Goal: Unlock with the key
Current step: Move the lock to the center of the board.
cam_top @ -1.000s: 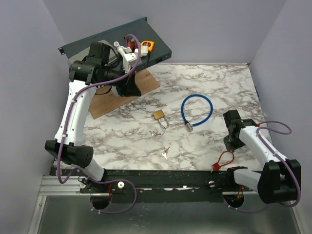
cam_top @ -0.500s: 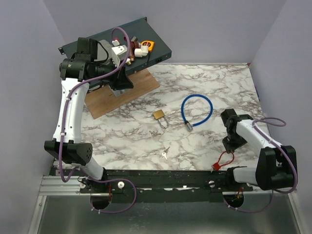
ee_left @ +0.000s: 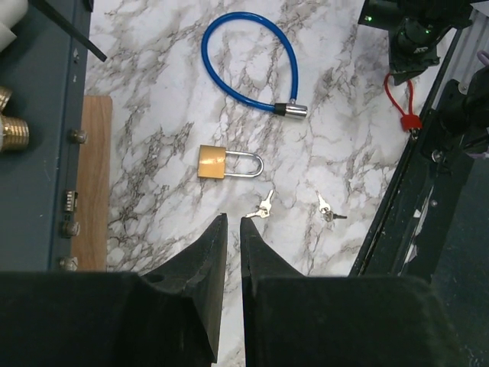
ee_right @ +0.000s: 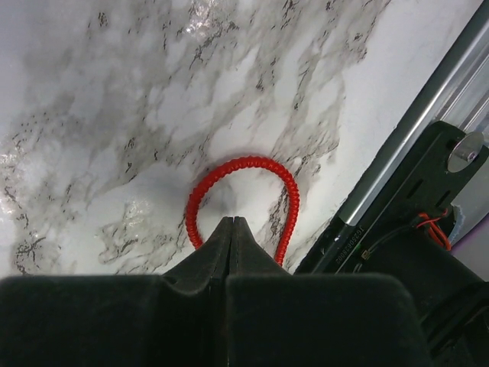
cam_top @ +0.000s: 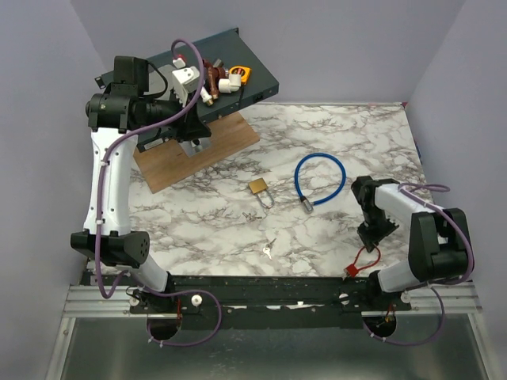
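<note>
Two tiny silver keys lie flat on the marble table (cam_top: 206,214), both on the near side of the single brass padlock (ee_left: 214,163). The first key (ee_left: 262,206) sits just near-left of it, its long axis roughly left to right. The second key (ee_left: 326,208) is closer to the front rail, its long axis near to far with a slight lean. The tip ends are too small to tell. There's one blue cable lock (cam_top: 320,178) to the right and one red loop (ee_right: 243,164) near right. The left gripper (ee_left: 233,222) hangs high over the far-left wooden board (cam_top: 230,138), a thin slit between its fingers, nothing in it. The right gripper (ee_right: 231,222) is low, fingers pressed together, tip inside the red arch, pinching nothing.
</note>
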`<state>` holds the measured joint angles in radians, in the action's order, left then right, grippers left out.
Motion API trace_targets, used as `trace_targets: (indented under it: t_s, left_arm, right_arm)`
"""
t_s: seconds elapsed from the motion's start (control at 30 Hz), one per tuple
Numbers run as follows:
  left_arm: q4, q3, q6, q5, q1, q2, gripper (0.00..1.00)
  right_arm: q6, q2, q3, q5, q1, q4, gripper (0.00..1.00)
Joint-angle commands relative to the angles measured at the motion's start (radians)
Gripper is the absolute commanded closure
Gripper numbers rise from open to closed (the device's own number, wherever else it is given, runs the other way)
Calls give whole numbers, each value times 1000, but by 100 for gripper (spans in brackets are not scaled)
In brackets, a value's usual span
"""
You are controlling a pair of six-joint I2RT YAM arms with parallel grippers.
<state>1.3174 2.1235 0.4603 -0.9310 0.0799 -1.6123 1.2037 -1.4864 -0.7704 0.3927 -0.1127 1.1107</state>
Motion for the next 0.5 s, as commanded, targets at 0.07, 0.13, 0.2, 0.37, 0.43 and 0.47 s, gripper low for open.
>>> trace_targets:
  t_s: [0.07,0.13,0.2,0.37,0.43,0.47]
  left_arm:
    - [18,54,16,13,-27,-12,88]
    - [22,74,20,11,-35,-18,88]
    - [27,100,22,18,-46,-28,87]
    - [54,161,46,31,-71,-52,87]
    - [55,164,52,32,-71,-53,87]
    - [57,162,57,32,-71,-53,87]
  right_arm:
    - [46,-23,-28,58,-61,44,99]
    - [70,-66,-45,57,-96,48,99]
    - [87,-134,-69,51,-139,56,99]
    - [99,-250,-78,6,-184,41,99]
    - [101,-247,-75,8,-188,40,99]
    - [103,-241,-68,2,-189,33,99]
